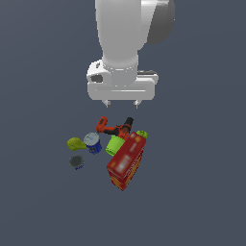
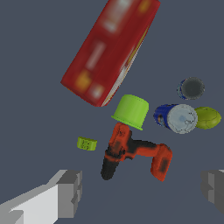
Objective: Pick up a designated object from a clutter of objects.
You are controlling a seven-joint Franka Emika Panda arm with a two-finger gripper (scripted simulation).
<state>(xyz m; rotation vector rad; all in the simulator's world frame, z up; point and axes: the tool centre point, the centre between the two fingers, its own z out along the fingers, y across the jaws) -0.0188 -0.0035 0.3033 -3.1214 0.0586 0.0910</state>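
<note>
A small lime-green lump (image 1: 141,133) (image 2: 87,143) lies on the floor beside the far end of the long red box (image 1: 126,160) (image 2: 109,50) and near the drill's black nose. My gripper (image 1: 122,103) (image 2: 142,190) hangs open above the clutter, over the red-and-black power drill (image 1: 115,128) (image 2: 133,152), holding nothing. In the wrist view its two fingers (image 2: 70,192) stand wide apart, with the drill between them and the lump just ahead of one finger.
A larger lime-green cup (image 1: 115,145) (image 2: 131,111) sits between drill and red box. A blue can (image 1: 93,142) (image 2: 176,118), a yellow lump (image 1: 76,143) (image 2: 207,117) and a small grey tin (image 1: 76,162) (image 2: 191,89) lie on the exterior view's left.
</note>
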